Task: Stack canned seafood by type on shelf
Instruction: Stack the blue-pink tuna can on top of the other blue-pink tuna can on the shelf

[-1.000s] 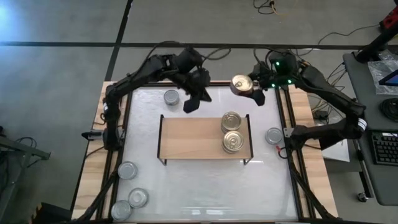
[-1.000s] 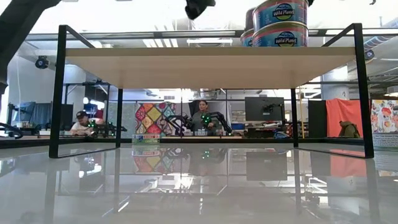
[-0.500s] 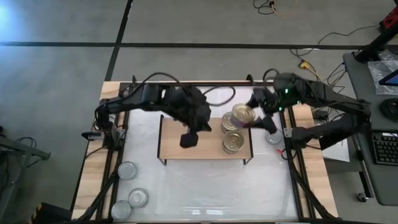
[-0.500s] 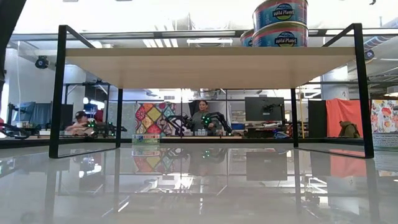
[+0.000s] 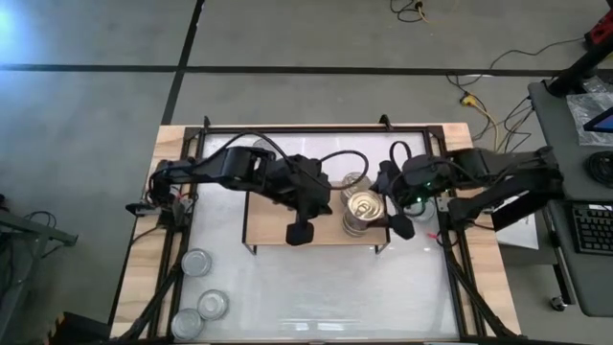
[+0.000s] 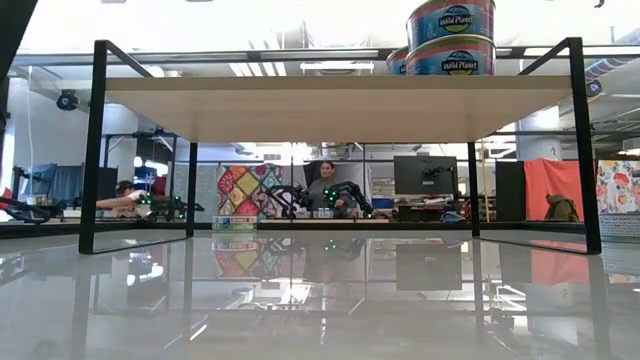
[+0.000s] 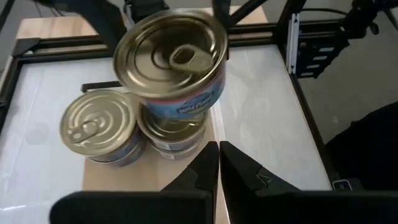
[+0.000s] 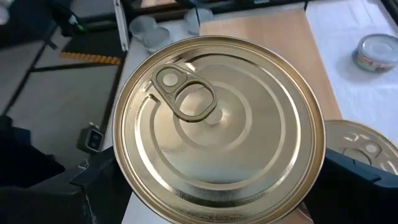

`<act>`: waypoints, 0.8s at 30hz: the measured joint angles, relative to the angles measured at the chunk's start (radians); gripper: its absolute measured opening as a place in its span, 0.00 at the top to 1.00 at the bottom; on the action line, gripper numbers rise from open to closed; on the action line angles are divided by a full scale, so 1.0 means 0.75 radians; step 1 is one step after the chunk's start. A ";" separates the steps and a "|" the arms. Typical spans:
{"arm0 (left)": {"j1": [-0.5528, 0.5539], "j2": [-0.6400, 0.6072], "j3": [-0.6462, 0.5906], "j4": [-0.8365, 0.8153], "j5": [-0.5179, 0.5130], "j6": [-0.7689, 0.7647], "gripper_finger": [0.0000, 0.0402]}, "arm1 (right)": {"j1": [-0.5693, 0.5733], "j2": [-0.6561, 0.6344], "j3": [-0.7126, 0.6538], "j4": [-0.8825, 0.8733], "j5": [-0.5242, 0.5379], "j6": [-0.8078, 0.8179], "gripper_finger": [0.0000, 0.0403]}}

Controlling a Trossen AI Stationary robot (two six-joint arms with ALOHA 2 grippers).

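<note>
Gold-topped and shiny, a can (image 5: 363,205) hangs above a stack of cans at the right end of the wooden shelf (image 5: 273,213), with the right claw (image 5: 387,204) clamped around it. A second gold-topped can (image 7: 99,125) stands on the shelf just beside that stack. The left claw (image 5: 299,231) hangs over the middle of the shelf near its front edge, fingers (image 7: 202,167) pinched together with nothing between them. Three silver-topped cans (image 5: 196,262) wait on the white table (image 5: 316,297) at its front left corner, well apart from the shelf.
</note>
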 joint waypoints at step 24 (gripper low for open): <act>0.054 0.164 -0.001 0.367 0.037 -0.061 1.00 | 0.022 0.016 -0.146 -0.012 0.066 -0.249 0.10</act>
